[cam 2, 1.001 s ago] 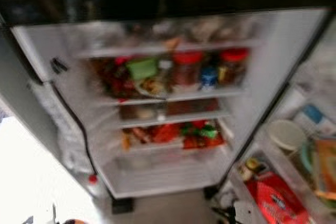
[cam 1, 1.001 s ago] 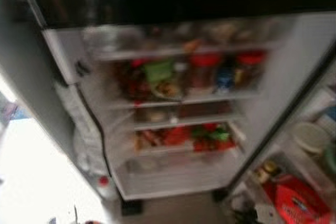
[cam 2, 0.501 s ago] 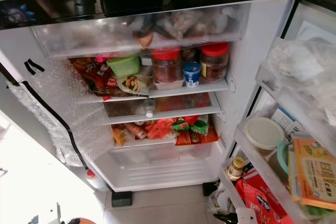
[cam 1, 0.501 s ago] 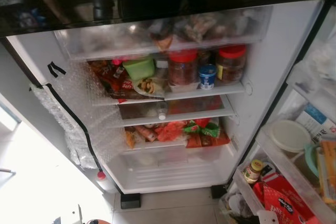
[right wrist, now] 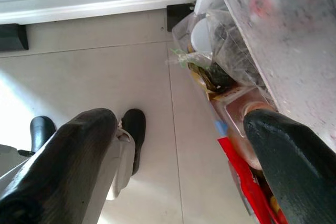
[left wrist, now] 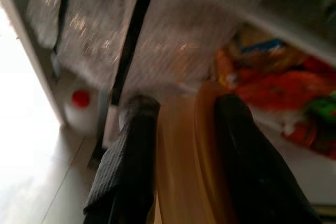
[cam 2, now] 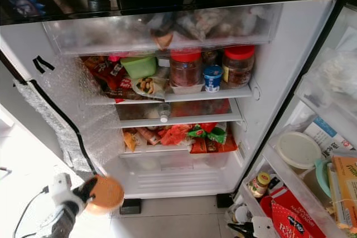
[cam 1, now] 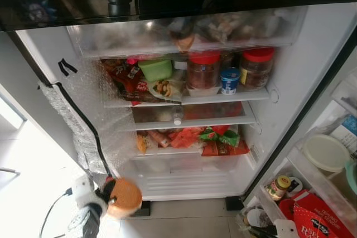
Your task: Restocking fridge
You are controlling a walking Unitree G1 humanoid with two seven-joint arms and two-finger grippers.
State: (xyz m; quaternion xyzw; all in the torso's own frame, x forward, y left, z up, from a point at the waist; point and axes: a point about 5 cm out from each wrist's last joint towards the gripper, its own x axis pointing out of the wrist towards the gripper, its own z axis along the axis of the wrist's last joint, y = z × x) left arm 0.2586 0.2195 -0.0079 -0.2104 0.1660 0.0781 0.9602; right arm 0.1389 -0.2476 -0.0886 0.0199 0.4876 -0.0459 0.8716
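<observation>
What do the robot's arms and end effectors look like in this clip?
The left arm is silver-white with a white block near the wrist and a thin black cable looping off it. Its end effector has two long black fingers with a fine ribbed texture. The right end effector has two thick, rounded, matte black fingers on a pale grey mount.

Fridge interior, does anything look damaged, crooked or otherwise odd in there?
Yes. Bubble wrap covers the fridge's left inner wall, with a black strip hanging loosely across it, like a makeshift patch. The packets on the lower shelf lie in a jumbled heap.
</observation>
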